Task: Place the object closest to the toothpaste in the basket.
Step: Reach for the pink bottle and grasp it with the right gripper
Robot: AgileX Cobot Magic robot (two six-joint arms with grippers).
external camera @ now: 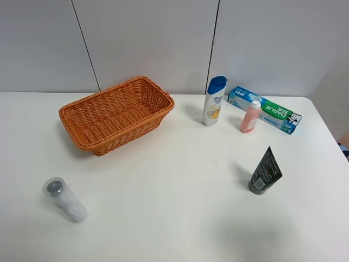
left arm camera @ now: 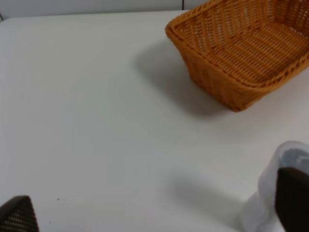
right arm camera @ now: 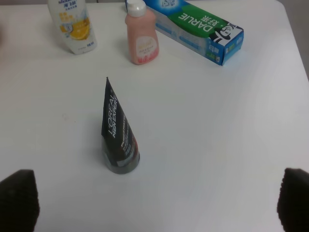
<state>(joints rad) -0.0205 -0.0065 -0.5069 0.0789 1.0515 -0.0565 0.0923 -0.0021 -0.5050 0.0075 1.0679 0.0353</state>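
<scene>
Near the far right corner of the bench (external camera: 163, 191), the pink bottle (external camera: 250, 117) stands just beside the toothpaste box (external camera: 278, 115). Left claw (left arm camera: 154, 208) and right claw (right arm camera: 155, 199) are wide open, holding nothing.

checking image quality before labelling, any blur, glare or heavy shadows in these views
Exterior high: even, soft light, no glare, only faint shadows beside the basket and black tube. Left wrist: the clear bottle and the dark fingers at the frame edge are blurred, while the basket weave stays readable. Right wrist: the toothpaste box lettering is crisp, the fingers out of focus.
</scene>
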